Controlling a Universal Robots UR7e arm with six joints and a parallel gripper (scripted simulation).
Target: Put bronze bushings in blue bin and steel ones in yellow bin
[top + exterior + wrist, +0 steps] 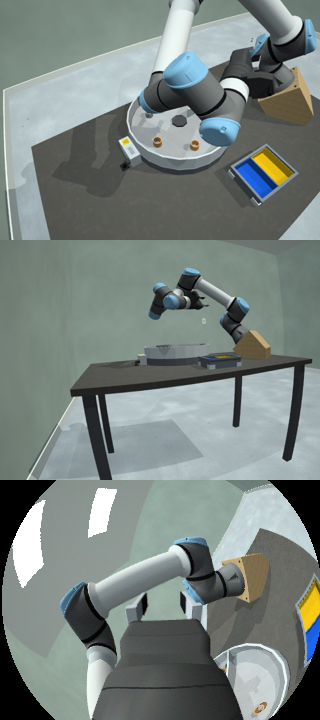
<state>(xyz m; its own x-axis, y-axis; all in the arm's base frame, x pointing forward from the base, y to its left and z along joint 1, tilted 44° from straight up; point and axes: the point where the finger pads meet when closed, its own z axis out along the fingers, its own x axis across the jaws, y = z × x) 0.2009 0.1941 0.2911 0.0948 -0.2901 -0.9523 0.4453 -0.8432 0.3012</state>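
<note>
Two bronze bushings stand on the round grey turntable: one at the front left, one at the front right. A steel bushing shows at the back left, partly hidden under the arm. My gripper is high above the table, far from the turntable, pointing sideways toward the arm's base. Its fingers stand open and empty in the wrist view. The blue bin and the yellow bin sit side by side in a grey tray to the right of the turntable.
A small white control box with a yellow label sits against the turntable's left rim. The arm stands on a wooden wedge base at the back right. A dark hub marks the turntable's centre. The arm's wrist joints hide part of the turntable.
</note>
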